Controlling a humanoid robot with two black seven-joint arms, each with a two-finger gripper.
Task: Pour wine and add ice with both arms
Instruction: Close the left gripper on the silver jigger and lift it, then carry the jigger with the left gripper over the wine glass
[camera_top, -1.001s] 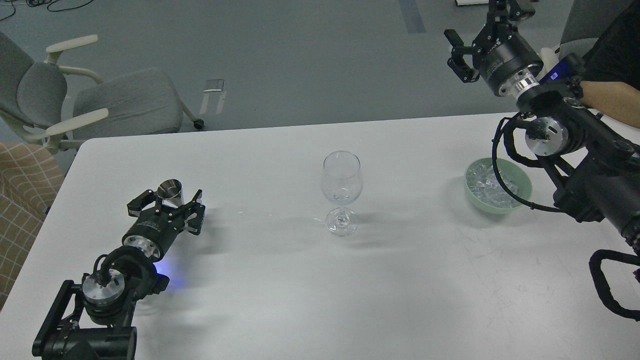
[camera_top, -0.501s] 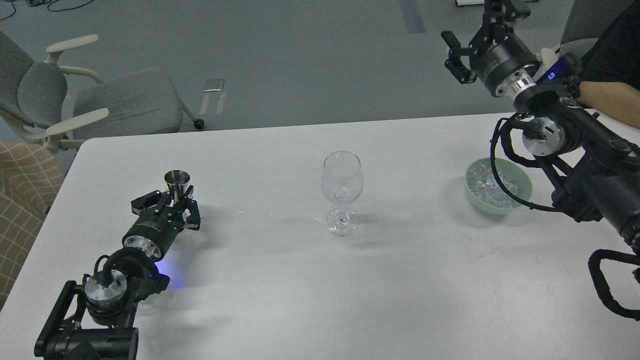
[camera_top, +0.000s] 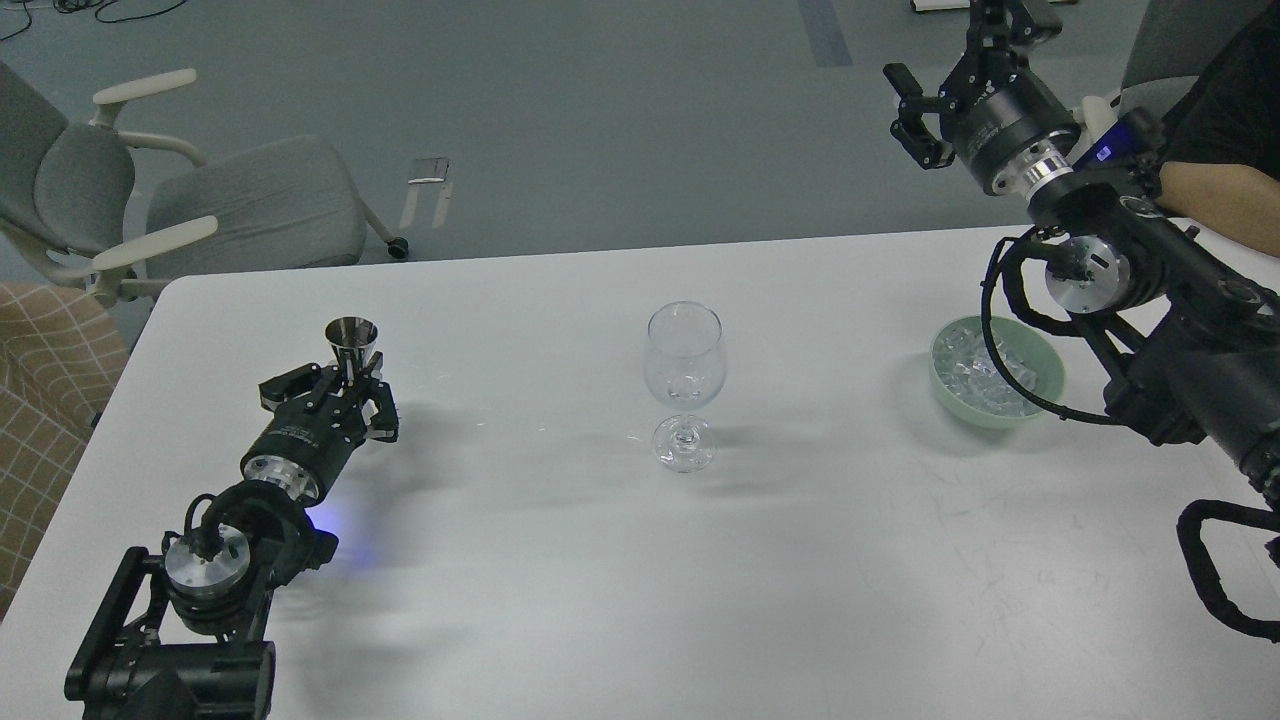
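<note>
Left gripper (camera_top: 345, 392) clamps the small steel jigger (camera_top: 352, 345), well left of the clear stemmed wine glass (camera_top: 684, 385), apparently empty. Right gripper (camera_top: 945, 75) spread wide; ice (camera_top: 985, 372) untouched in green bowl (camera_top: 1040, 395), right.

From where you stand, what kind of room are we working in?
Probably an office or lab space, not a bar: a plain white table, grey swivel office chairs on a grey floor, and cables trailing across it at the far left.
</note>
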